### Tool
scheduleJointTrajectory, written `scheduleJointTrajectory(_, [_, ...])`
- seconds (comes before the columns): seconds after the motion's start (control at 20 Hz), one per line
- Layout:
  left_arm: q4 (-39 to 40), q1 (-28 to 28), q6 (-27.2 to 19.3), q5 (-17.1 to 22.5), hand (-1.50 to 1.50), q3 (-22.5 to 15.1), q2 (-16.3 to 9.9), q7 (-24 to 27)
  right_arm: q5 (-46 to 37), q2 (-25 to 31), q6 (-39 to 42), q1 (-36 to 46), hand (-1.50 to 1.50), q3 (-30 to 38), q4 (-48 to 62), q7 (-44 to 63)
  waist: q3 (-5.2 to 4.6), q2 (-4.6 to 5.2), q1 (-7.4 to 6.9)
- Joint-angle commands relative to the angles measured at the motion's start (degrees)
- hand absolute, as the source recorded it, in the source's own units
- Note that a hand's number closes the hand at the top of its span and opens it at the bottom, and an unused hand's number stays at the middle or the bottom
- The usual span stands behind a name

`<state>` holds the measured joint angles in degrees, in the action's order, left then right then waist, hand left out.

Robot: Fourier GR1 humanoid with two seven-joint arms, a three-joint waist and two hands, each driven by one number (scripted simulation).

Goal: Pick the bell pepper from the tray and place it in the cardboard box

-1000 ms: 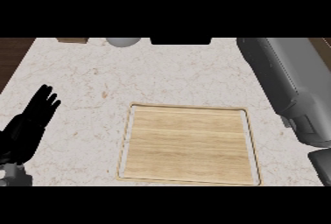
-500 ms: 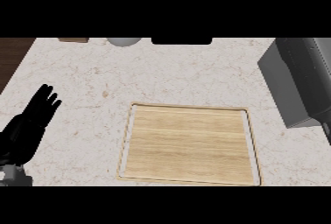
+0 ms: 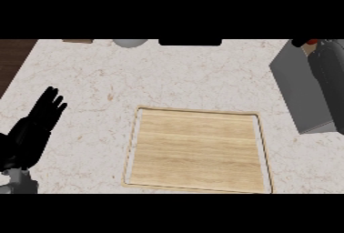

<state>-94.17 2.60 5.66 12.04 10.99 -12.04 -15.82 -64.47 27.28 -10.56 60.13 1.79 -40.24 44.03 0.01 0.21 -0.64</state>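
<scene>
The wooden tray (image 3: 144, 150) lies on the counter at centre right with nothing on it. My right forearm (image 3: 302, 91) rises along the right edge, and its dark hand (image 3: 329, 68) sits at the top right corner. A small red patch of the bell pepper (image 3: 312, 41) shows at the hand's tip, between dark finger parts; the rest of the pepper is hidden. My left hand (image 3: 33, 129) rests open at the left edge, fingers up. The cardboard box is in view at the right edge, partly hidden by my right arm.
Along the counter's far edge show a brown object (image 3: 77, 41), a grey round object (image 3: 129, 43) and a black object (image 3: 189, 42). The dark floor (image 3: 10, 59) shows past the counter's left edge. Pale marble counter (image 3: 188, 77) surrounds the tray.
My right arm has swung further right, away from the tray. The left hand and the tray have not moved.
</scene>
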Motion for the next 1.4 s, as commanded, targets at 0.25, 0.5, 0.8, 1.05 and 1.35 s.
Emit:
scheduleJointTrajectory(0.25, [1.08,-0.08,1.11,0.11,0.0,1.26,-1.11,0.44,7.84,-0.81,-1.69,-6.65,1.5,7.06,7.32,-8.22,0.01,0.06,0.03])
scheduleJointTrajectory(0.5, [-1.55,-1.49,1.49,1.45,0.0,2.24,-1.35,-0.54,10.63,-0.15,-2.12,-10.46,-1.5,10.25,8.88,-8.41,0.01,-0.15,0.2])
scheduleJointTrajectory(0.8, [-0.8,2.95,-0.14,1.09,0.0,0.8,-0.3,-3.55,13.41,-1.78,-12.6,-11.58,-1.5,12.85,10.44,-19.57,0.06,0.12,-0.2])
scheduleJointTrajectory(1.05, [-0.93,0.02,0.9,0.79,0.0,1.51,-0.86,-1.66,19.35,-3.69,-25.23,-10.65,-1.5,19.53,1.67,-18.93,0.09,-0.29,0.43])
scheduleJointTrajectory(1.35, [-2.24,-2.24,-0.34,-0.18,0.0,1.43,0.43,-1.14,28.07,-2.82,-26.06,-16.44,-1.5,24.48,-8.58,-23.81,0.0,-0.58,1.32])
